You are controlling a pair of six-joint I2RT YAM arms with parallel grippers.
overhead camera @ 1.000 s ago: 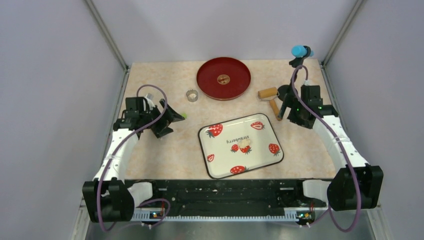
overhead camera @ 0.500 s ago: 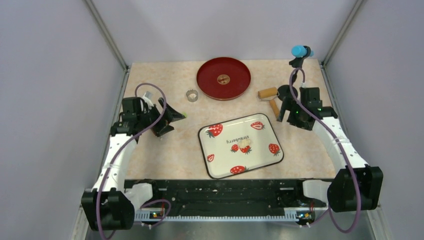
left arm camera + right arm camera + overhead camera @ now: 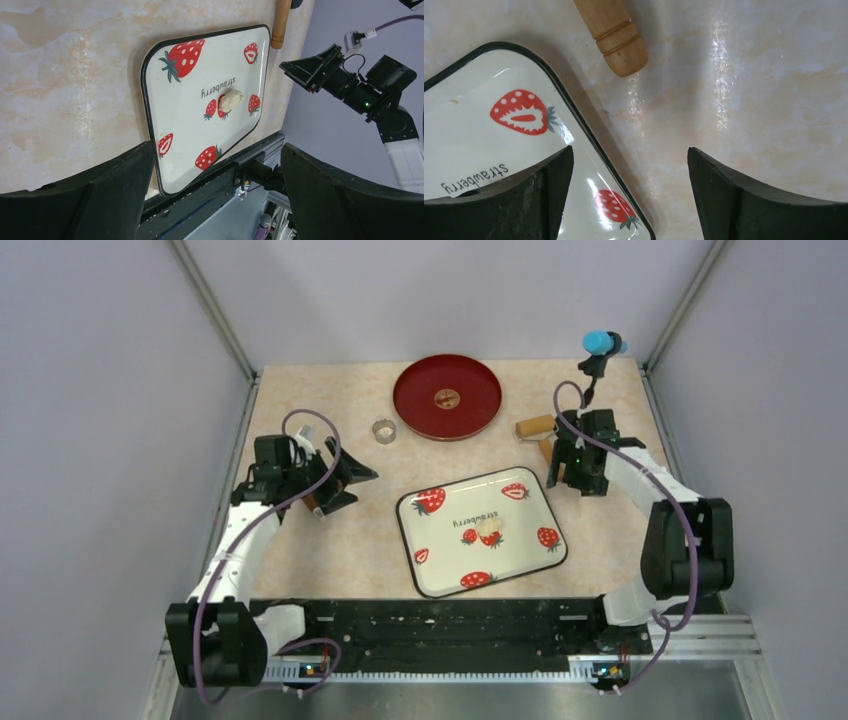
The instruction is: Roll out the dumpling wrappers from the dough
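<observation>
While I watch from the top camera, the left gripper [image 3: 352,476] hangs over the worktop [image 3: 320,540], to the left of the tray [image 3: 520,515] and apart from it. Its jaws are spread wide and hold nothing. In its wrist view, the left gripper [image 3: 216,147] frames the tray [image 3: 185,120] between two dark fingers [image 3: 100,200], with no object in the gap.

The right gripper [image 3: 558,476] sits just beyond the tray's far right corner, close to the roller [image 3: 535,427]. Seen from its own wrist, the right gripper [image 3: 629,150] is also parted and empty. Below the gap I see the tray's rounded corner [image 3: 474,145] and bare worktop [image 3: 749,100]. The rounded end of the roller's wooden handle [image 3: 611,30] lies ahead of the jaws and clear of both fingers [image 3: 764,200]. I cannot tell how high the fingertips stand above the surface.

The dough [image 3: 489,530] is a small pale lump near the middle of the tray, just below the printed word "strawberry" and touching a small painted berry. From the left wrist the dough [image 3: 231,100] shows the same placement, untouched by either gripper.

At the far side of the worktop lie a red plate [image 3: 470,412] and, to its left, a small metal ring [image 3: 383,430].
</observation>
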